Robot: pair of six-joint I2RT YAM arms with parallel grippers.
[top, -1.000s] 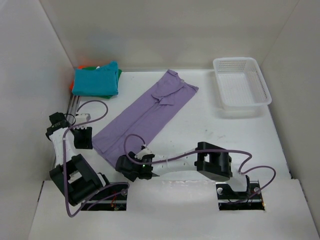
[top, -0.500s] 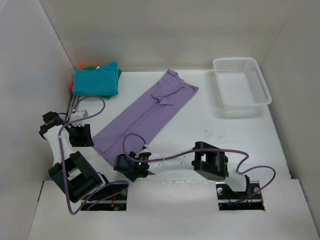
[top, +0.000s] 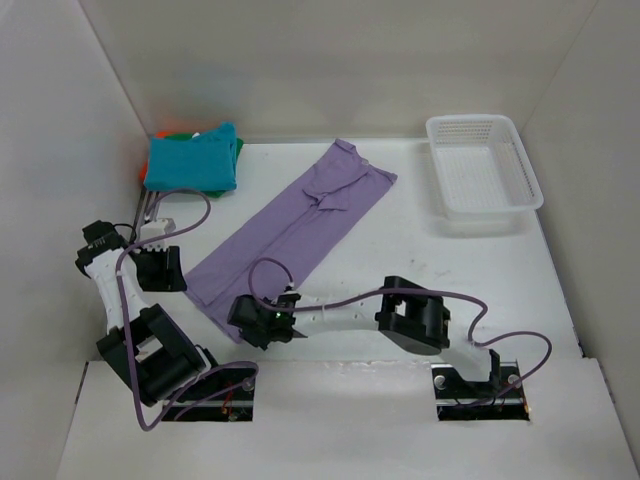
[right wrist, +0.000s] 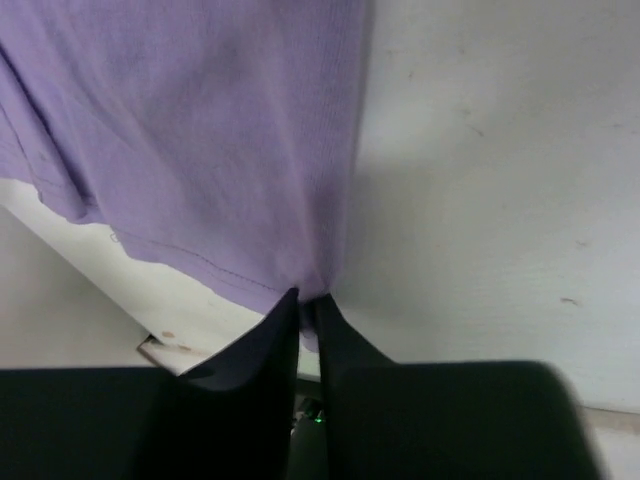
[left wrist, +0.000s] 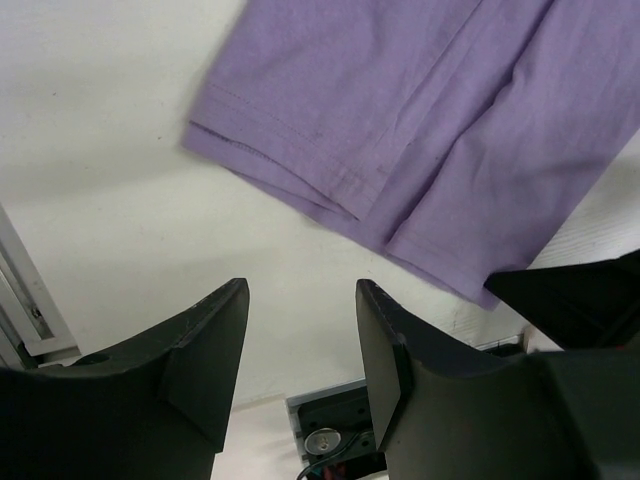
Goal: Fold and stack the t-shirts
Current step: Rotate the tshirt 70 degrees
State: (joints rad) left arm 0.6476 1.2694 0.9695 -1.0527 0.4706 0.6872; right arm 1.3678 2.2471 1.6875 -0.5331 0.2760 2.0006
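Observation:
The lavender t-shirt (top: 290, 228) lies folded lengthwise in a long diagonal strip from near left to far middle. My right gripper (top: 248, 312) is shut on its near hem corner (right wrist: 300, 270), pinching the cloth between the fingertips. My left gripper (top: 160, 262) is open and empty just left of the hem's left corner (left wrist: 330, 130), above bare table. The teal shirt (top: 192, 160) lies folded on top of a stack at the far left, with green (top: 238, 147) and orange (top: 165, 134) edges showing beneath it.
A white mesh basket (top: 482, 167) stands at the far right. White walls close in the table on the left, back and right. The right arm (top: 350, 318) stretches low across the near table.
My right gripper has shut on the shirt's near hem corner. My left gripper has risen a little, still off the cloth.

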